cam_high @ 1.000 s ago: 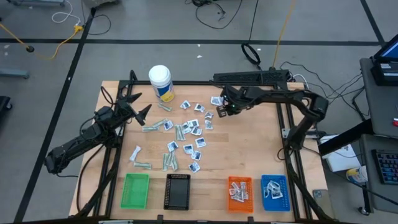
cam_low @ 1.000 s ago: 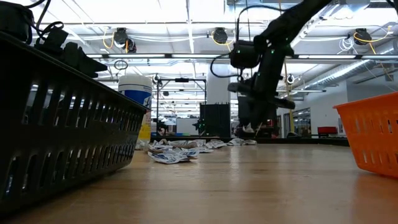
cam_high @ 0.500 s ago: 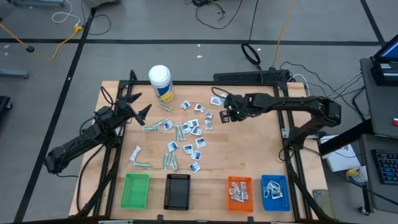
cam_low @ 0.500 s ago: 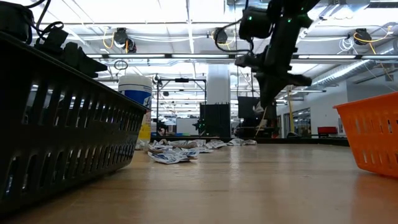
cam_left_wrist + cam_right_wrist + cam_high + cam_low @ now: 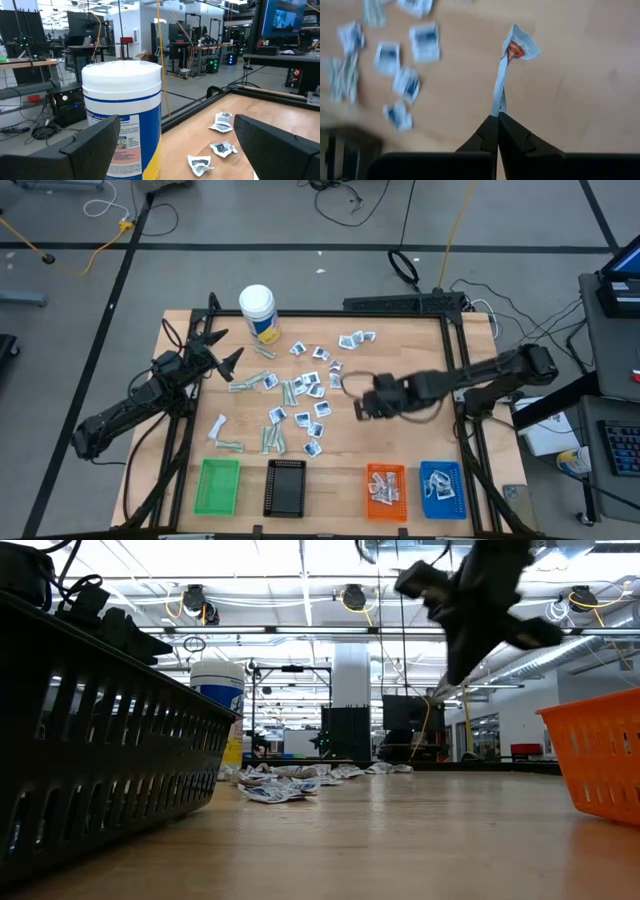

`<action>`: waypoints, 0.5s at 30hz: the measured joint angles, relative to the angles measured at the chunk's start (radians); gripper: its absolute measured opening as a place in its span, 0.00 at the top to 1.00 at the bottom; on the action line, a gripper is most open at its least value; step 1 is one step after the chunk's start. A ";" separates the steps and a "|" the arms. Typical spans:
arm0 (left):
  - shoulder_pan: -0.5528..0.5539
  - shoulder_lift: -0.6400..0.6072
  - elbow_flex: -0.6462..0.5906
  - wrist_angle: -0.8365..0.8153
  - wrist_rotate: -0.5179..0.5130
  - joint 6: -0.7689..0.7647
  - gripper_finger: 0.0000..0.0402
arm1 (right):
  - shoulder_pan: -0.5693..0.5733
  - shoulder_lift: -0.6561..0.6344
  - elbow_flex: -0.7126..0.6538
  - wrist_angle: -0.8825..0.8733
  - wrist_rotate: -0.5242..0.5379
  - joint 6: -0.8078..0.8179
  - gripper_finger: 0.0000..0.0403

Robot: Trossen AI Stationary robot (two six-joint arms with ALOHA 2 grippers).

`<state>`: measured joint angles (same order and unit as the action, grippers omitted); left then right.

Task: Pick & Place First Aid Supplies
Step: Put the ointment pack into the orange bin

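Many first aid supplies [image 5: 305, 392], small white-and-blue sachets and pale strips, lie scattered flat on the middle of the wooden table. My right gripper [image 5: 364, 408] hangs above bare wood right of that scatter, shut on one white sachet with red print [image 5: 519, 47]. In the low view it shows high up and blurred [image 5: 470, 610]. My left gripper [image 5: 226, 360] waits open at the table's left, pointing level at the white bottle [image 5: 122, 115]. My right gripper pinches the red-print sachet by one end [image 5: 498, 102] between its two shut fingertips [image 5: 490, 131]. The fingers slant down from above. The sachet sticks out past the tips, seen edge-on, lifted clear of the table.
Green [image 5: 219, 485], black [image 5: 287, 487], orange [image 5: 386, 488] and blue [image 5: 442, 488] trays stand in a row along the near edge; the orange and blue ones hold packets. The tall bottle [image 5: 258, 313] stands at the far left. Three sachets [image 5: 355, 338] lie together near the far edge.
My right gripper has swung from the far side toward the table's near edge, rising and rolling its wrist. It has stayed shut on the red-print sachet, which is carried clear of the table.
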<state>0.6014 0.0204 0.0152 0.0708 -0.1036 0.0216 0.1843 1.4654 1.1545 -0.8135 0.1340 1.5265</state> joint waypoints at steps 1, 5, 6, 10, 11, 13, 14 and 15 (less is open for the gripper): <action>0.000 0.000 0.000 0.000 0.000 0.000 0.01 | 0.035 0.000 0.000 0.000 0.000 0.028 1.00; 0.000 0.000 0.000 0.000 0.000 0.000 0.01 | 0.173 0.000 0.000 0.005 -0.004 0.141 1.00; 0.000 0.000 0.000 0.000 0.000 0.000 0.01 | 0.208 0.000 0.000 0.012 -0.005 0.164 1.00; 0.000 0.000 0.000 0.000 0.000 0.000 0.01 | 0.333 0.000 0.000 0.072 -0.007 0.237 1.00; 0.000 0.000 0.000 0.000 0.000 0.000 0.01 | 0.362 0.000 0.000 0.092 -0.007 0.248 1.00; 0.000 0.000 0.000 0.000 0.000 0.000 0.01 | 0.419 0.001 0.000 0.136 -0.008 0.266 1.00; 0.000 0.000 0.000 0.000 0.000 0.000 0.01 | 0.446 0.001 0.000 0.157 -0.008 0.268 1.00; 0.000 0.000 0.000 0.000 0.000 0.000 0.01 | 0.473 0.001 0.000 0.178 -0.008 0.269 1.00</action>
<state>0.6014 0.0204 0.0153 0.0708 -0.1036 0.0216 0.6574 1.4660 1.1545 -0.6352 0.1262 1.7950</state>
